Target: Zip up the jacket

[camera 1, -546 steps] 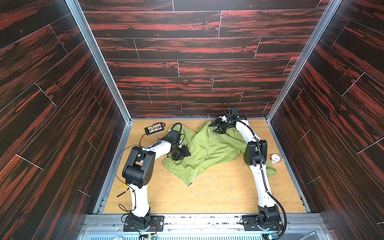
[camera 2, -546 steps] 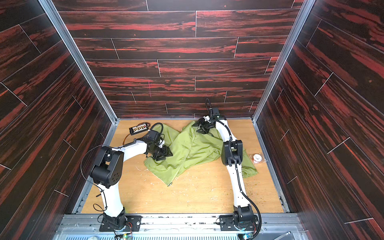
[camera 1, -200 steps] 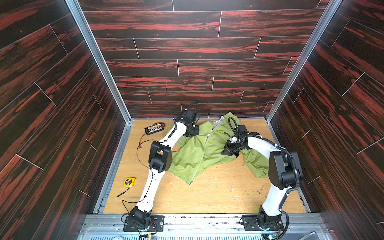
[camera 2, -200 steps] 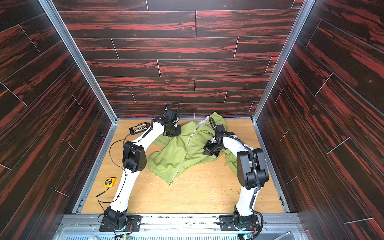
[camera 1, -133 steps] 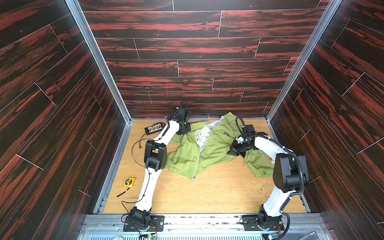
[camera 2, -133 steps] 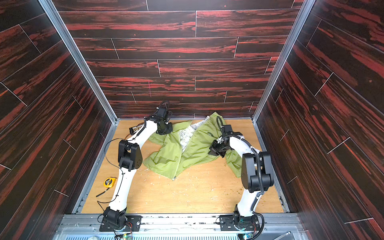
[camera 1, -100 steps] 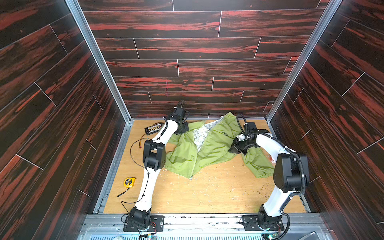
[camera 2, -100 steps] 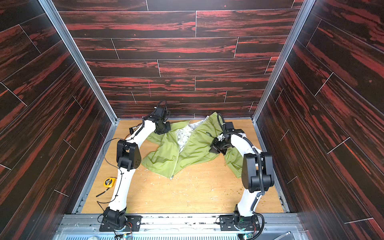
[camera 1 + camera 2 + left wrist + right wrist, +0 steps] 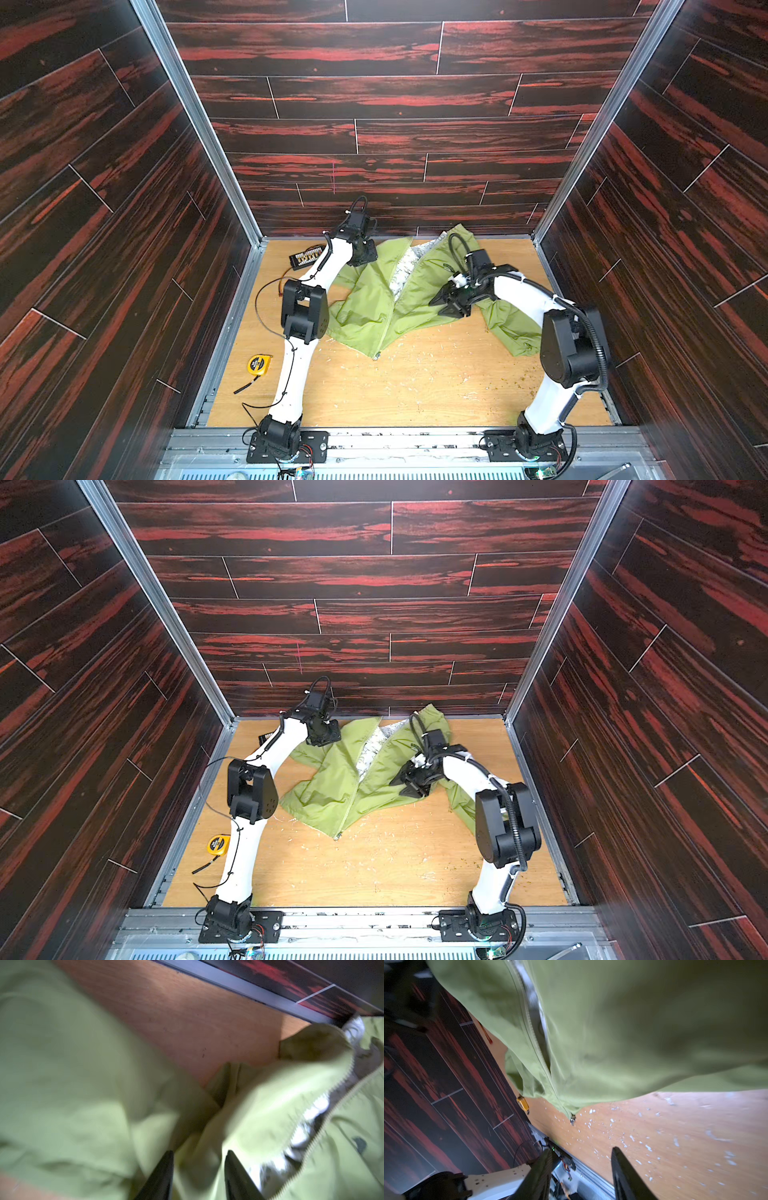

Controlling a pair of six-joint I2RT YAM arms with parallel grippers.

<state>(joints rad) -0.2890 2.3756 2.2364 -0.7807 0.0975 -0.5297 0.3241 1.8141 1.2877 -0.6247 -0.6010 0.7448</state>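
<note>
Across the pale wooden tabletop [image 9: 415,386], the olive-green thin hooded jacket [image 9: 374,303] is lying spread front-up, its zipper gaping. The left gripper [image 9: 199,1153] is just letting go and the right gripper is moving in on the jacket, both with jaws parted and empty; zipping is probably coming next.
</note>
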